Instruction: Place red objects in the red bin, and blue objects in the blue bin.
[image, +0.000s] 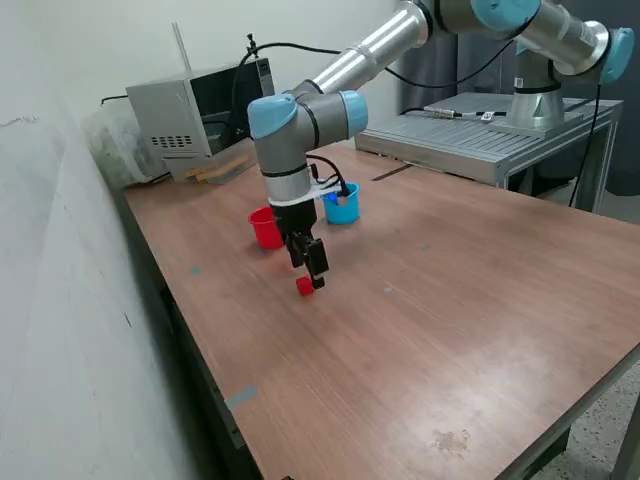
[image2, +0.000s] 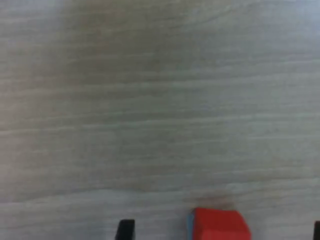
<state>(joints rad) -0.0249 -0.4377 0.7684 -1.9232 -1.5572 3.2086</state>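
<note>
One small red cube (image: 305, 286) lies on the wooden table (image: 420, 330). My gripper (image: 313, 272) hangs just above it, pointing down. In the wrist view the cube (image2: 218, 225) sits between the two dark fingertips (image2: 125, 230), which stand wide apart and do not touch it, so the gripper (image2: 221, 232) is open. The red cup (image: 265, 228) stands just behind the gripper, partly hidden by the wrist. The light blue cup (image: 342, 207) stands to the exterior view's right of the red cup. The other red cube and the dark blue cubes are out of view.
A grey box-shaped device (image: 190, 115) stands at the table's back corner. The arm's base stands on a grey metal plate (image: 480, 135) at the back on the exterior view's right. A wall runs along the exterior view's left.
</note>
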